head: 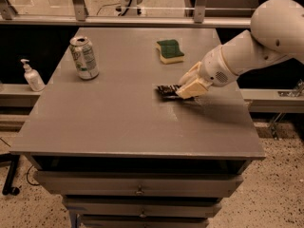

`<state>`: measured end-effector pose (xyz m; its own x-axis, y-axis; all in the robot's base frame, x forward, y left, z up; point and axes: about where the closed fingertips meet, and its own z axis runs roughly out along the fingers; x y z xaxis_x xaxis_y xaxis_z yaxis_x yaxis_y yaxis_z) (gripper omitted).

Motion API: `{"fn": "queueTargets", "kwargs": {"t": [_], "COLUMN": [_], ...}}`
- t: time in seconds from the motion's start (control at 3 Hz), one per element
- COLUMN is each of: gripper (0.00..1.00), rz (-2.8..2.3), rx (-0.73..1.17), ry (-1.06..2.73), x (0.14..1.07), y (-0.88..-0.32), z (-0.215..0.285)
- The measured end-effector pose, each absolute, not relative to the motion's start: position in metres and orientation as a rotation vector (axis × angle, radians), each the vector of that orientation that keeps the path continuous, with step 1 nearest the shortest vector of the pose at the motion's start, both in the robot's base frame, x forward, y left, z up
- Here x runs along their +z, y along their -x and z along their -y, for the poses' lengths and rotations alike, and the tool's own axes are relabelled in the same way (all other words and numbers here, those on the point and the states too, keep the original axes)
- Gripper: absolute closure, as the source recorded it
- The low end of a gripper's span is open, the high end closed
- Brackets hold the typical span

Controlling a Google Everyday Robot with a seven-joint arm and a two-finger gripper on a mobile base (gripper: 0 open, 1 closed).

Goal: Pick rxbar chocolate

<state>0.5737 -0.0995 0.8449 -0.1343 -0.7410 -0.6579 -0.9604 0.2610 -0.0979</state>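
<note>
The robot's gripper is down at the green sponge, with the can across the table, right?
Not the sponge: the camera view shows the gripper down at the black snack bar. The can does stand across the table.

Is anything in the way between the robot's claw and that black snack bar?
Nothing visible. The gripper is right at the bar, at its end nearer the arm. The sponge lies farther back and the can stands well off to the side, both apart from them.

can (84, 57) upright, back-left on table (118, 122) | sponge (170, 51) flat, back-centre | soap bottle (32, 76) on ledge (14, 91), left of table | gripper (184, 87) low at table's right-centre
</note>
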Motion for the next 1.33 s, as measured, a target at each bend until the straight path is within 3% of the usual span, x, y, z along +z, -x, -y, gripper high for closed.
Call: {"fn": "queueTargets", "kwargs": {"t": [1.33], "gripper": [1.00], "rz": [-1.824], "rx": [0.515], "ry": [1.513], "x": [0.916], "y": [-0.554], "z": [0.093]}}
